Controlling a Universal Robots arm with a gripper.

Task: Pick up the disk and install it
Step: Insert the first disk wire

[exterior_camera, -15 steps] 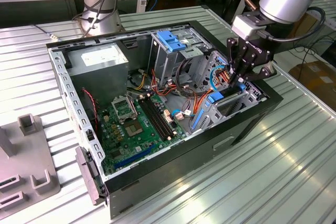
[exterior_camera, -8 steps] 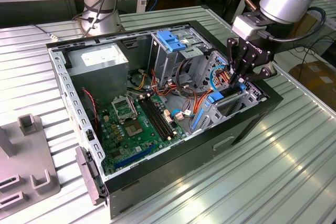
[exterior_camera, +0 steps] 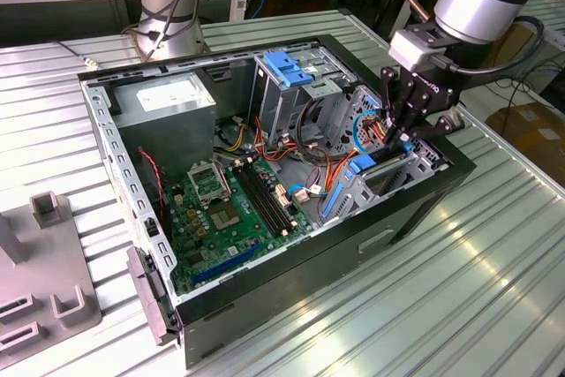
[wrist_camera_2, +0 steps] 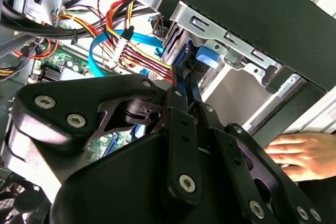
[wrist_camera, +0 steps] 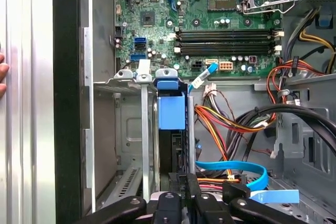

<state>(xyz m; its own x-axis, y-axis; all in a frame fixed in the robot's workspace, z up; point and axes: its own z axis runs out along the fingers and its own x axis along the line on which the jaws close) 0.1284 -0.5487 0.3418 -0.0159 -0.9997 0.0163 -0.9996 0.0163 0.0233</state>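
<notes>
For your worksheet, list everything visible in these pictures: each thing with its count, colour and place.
Computer case: one, black, open on the ribbed metal table.
Motherboard: one, green, on the case floor.
Power-supply box: one, grey, rear corner of the case.
Drive cage: one, metal with a blue latch, beside the power-supply box.
Disk: one, dark with blue rails, standing in the drive bay by the case wall.
Hand: one, outside the case.
Gripper: one, black, at the disk's end.

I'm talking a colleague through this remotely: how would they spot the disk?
Find the open computer case on the ribbed metal table. In its corner bay, under the gripper, the disk stands on edge in a slot. Bright blue plastic rails mark it out from the bare grey metal dividers beside it.
</notes>
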